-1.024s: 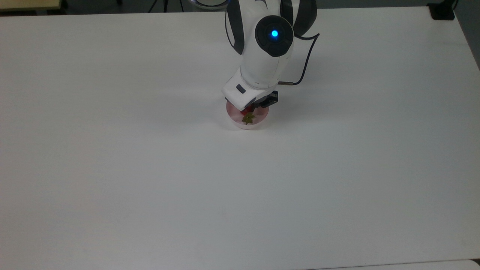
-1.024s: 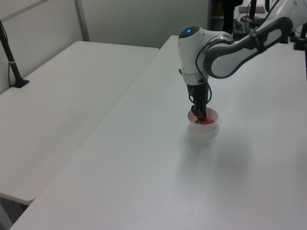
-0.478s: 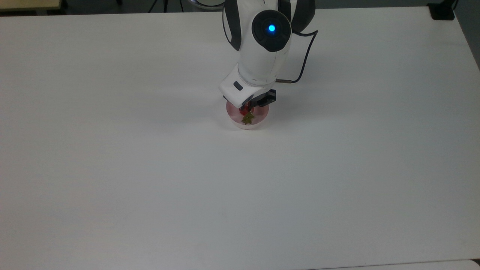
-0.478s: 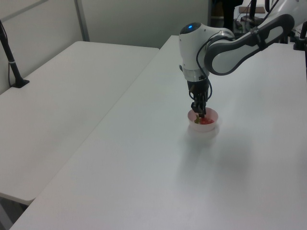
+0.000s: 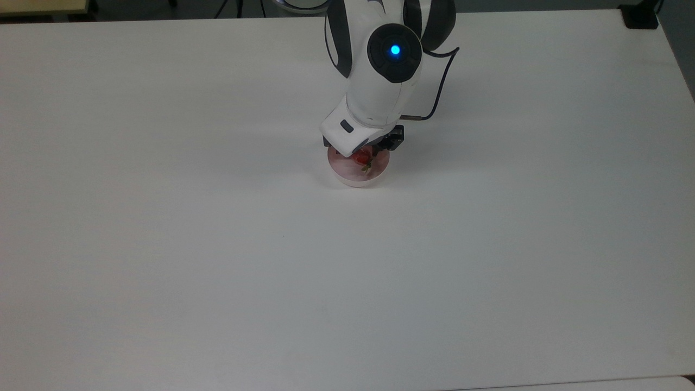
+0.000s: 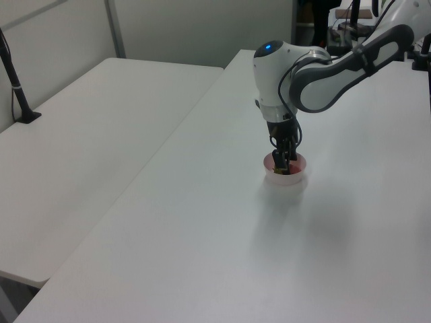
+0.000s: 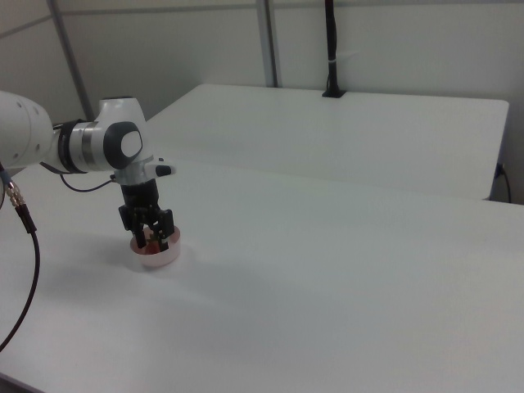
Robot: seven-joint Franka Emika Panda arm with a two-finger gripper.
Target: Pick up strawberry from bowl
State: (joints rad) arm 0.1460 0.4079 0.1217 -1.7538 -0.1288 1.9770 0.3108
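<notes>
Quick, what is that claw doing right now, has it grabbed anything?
Gripper: down inside the pink bowl, right at the strawberry; it is open, not closed on the berry.

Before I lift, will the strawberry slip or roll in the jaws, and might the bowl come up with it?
The strawberry looks glossy and rounded, so it may slip or twist in a light grip. It seems small and toy-like, probably light and stiff. The bowl looks like thin plastic sitting loose on the table; if the gripper catches its wall, it could tip or slide.
</notes>
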